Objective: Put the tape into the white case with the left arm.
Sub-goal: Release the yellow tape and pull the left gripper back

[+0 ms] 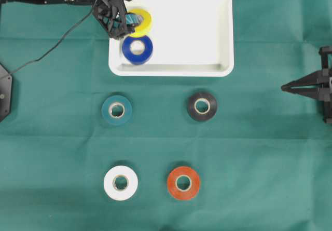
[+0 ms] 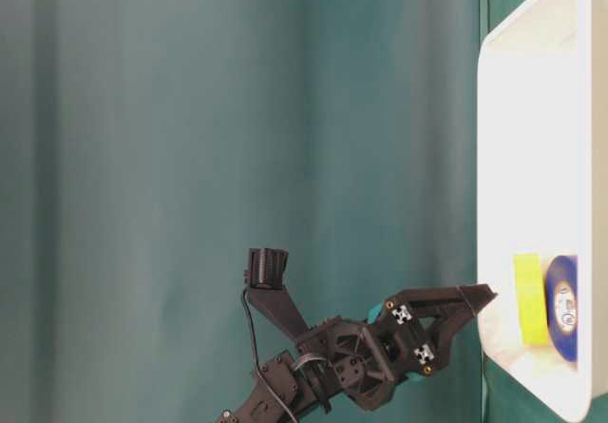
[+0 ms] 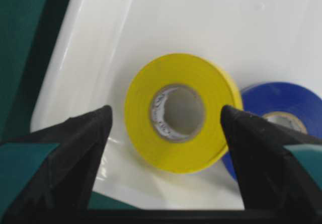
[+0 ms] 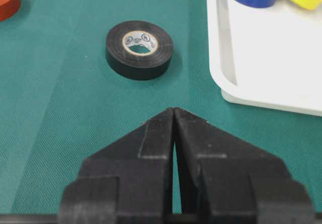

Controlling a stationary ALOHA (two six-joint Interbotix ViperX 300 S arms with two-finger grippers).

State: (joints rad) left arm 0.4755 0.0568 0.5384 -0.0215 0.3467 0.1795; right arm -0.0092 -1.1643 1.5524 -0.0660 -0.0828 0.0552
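Observation:
The white case point(image 1: 197, 34) lies at the top middle of the green cloth. Inside its left end a yellow tape point(image 1: 144, 23) rests against a blue tape point(image 1: 127, 49). My left gripper point(image 1: 132, 21), with teal bands on its fingers, hangs over the case's left rim and is open. In the left wrist view its two black fingers stand wide on either side of the yellow tape point(image 3: 176, 148) without touching it, and the blue tape point(image 3: 287, 95) is just behind. My right gripper point(image 1: 284, 87) is shut and empty at the right edge, far from the case point(image 4: 271, 58).
Several tape rolls lie on the cloth below the case: teal point(image 1: 107, 111), black point(image 1: 192, 106), white point(image 1: 110, 184) and orange-red point(image 1: 174, 181). The black roll point(image 4: 115, 48) is ahead of the right gripper point(image 4: 174, 109). The left arm's cable trails over the cloth at the top left.

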